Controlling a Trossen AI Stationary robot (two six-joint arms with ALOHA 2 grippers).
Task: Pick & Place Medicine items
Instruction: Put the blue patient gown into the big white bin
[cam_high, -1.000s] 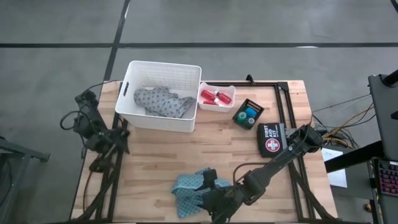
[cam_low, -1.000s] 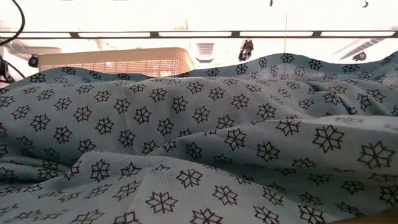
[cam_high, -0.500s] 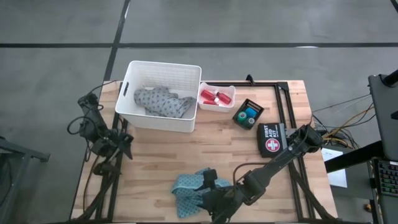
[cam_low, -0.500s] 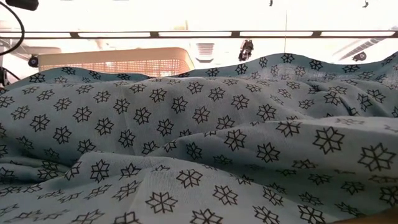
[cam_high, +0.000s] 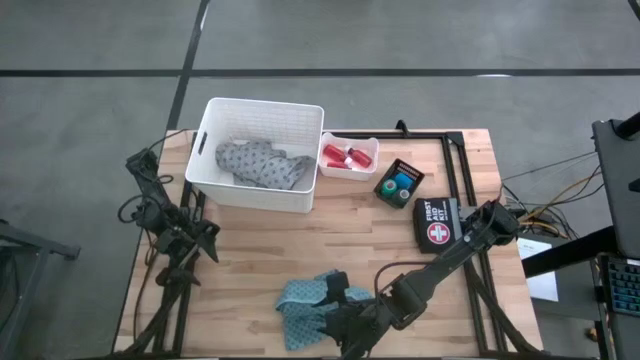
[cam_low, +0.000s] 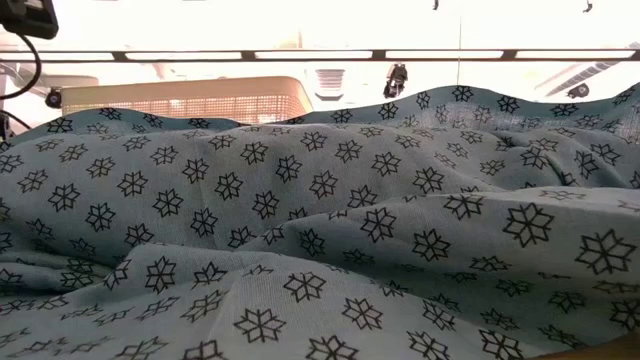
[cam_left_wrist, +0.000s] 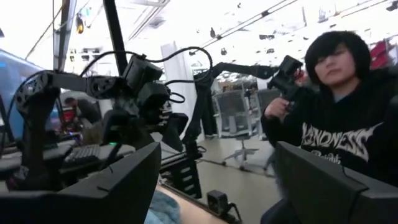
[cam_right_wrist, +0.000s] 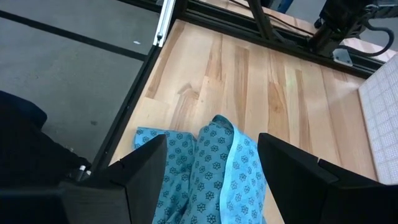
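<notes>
Red bottles (cam_high: 346, 156) with white caps lie in a small white tray (cam_high: 368, 145) beside the white basket (cam_high: 262, 155). A blue and a green round container (cam_high: 399, 181) sit in a small black box. My right gripper (cam_high: 328, 300) is open over the teal patterned cloth (cam_high: 305, 300) near the table's near edge. In the right wrist view its fingers stand on either side of a raised fold of the cloth (cam_right_wrist: 217, 162). My left gripper (cam_high: 207, 238) is open over the table's left part and points level into the room (cam_left_wrist: 217, 149). The teal cloth (cam_low: 320, 230) fills the low view. My right gripper comes at the teal cloth slanting down from the table's right, one finger on each side of the fold. I cannot tell whether the fingers touch the cloth, which lies crumpled on the table.
A grey patterned cloth (cam_high: 262, 163) lies in the basket. The black first-aid pouch (cam_high: 437, 224) rests near the right edge, beside a black frame (cam_high: 455, 160). Bare wood lies mid-table between basket and teal cloth. A person (cam_left_wrist: 336, 137) sits beyond the table.
My left arm has swung in from the table's left edge, toward the near edge and a little to the right. The right arm and the teal cloth have stayed still.
</notes>
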